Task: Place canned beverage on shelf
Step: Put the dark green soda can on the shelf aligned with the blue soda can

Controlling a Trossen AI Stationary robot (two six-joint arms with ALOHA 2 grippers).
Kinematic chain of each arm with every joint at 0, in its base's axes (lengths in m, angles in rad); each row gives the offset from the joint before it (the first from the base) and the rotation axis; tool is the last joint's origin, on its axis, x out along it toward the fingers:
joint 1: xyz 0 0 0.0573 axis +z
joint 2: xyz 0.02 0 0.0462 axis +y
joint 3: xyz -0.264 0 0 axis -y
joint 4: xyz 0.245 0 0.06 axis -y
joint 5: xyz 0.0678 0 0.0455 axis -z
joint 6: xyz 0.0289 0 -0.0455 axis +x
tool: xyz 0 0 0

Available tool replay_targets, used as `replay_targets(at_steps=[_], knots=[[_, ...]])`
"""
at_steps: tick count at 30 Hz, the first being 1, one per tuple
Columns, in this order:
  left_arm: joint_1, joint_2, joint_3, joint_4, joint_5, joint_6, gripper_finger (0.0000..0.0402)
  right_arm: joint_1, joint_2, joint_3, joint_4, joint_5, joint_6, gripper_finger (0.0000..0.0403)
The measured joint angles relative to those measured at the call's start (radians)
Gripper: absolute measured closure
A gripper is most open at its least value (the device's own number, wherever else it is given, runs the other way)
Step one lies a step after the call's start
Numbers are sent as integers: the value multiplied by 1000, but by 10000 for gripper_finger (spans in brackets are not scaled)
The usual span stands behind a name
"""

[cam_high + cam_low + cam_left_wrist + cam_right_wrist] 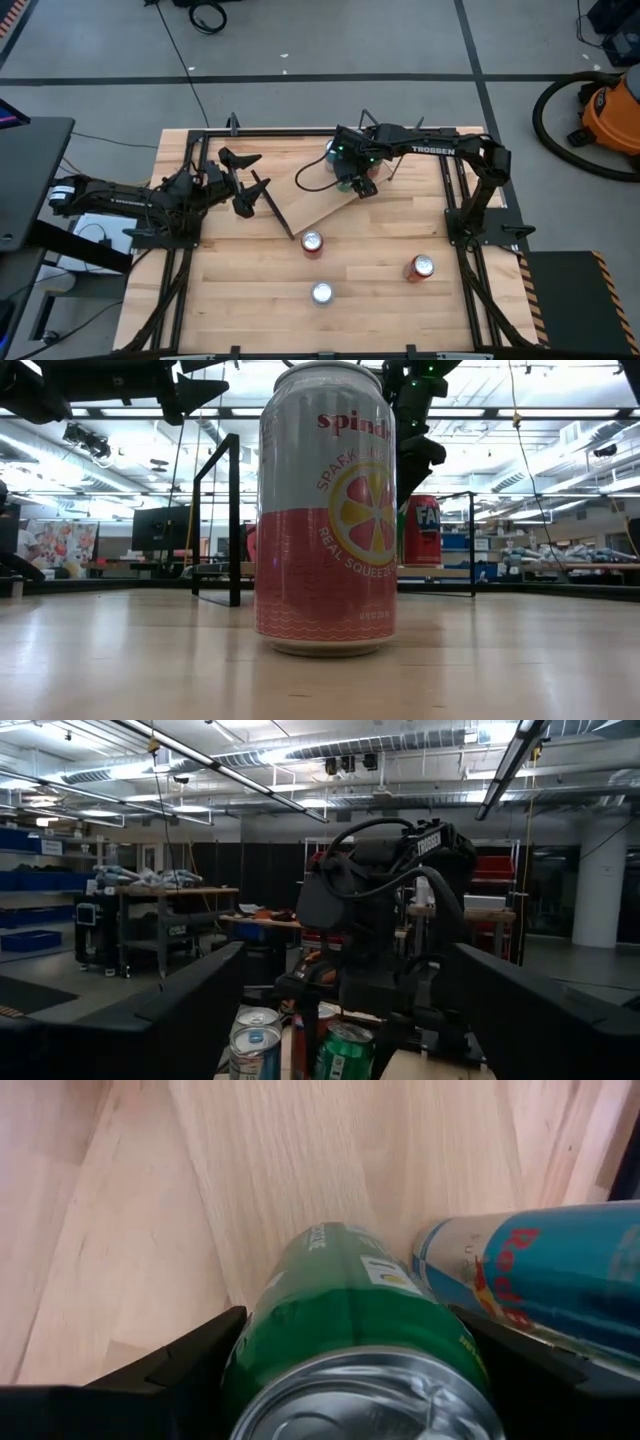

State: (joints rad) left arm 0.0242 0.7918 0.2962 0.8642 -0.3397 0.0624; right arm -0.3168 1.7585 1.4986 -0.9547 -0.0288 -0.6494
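Note:
The shelf [312,206] is a light-wood board with black rod frames, lying askew on the table's far middle. My right gripper [352,178] is over its far right end, shut on a green can [350,1310]. A blue and silver can [530,1270] stands on the board right beside the green one; both also show in the left wrist view [345,1055], [255,1048]. My left gripper [247,182] is open and empty at the shelf's left end, its fingers level and pointing toward the right arm. My right gripper pinches the green can's side wall near its top rim [250,1340] between its two fingers [185,1360], coming from above and pointing down. The can is upright, lid up. Its lower end [320,1245] is at the board; whether it rests there, I cannot tell.
Three more cans stand on the bare tabletop nearer me: a red one [312,243], a pink and white one [321,293] that fills the low view [325,510], and an orange-red one [419,267]. A black frame [455,200] edges the table.

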Motion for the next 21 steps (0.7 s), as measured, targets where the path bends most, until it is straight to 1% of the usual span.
replay_targets(at_steps=[6, 15, 21], knots=[[0, 0, 0, -7, 0, -5, 45, -1, 44, 6, 13, 23, 1, 65], [-1, 0, 0, -16, 0, -9, 45, 0, 50, -1, -8, 111, 11, 8], [-1, 0, 0, -17, 0, -9, 45, 10, 50, -1, -11, 128, 10, 8]])
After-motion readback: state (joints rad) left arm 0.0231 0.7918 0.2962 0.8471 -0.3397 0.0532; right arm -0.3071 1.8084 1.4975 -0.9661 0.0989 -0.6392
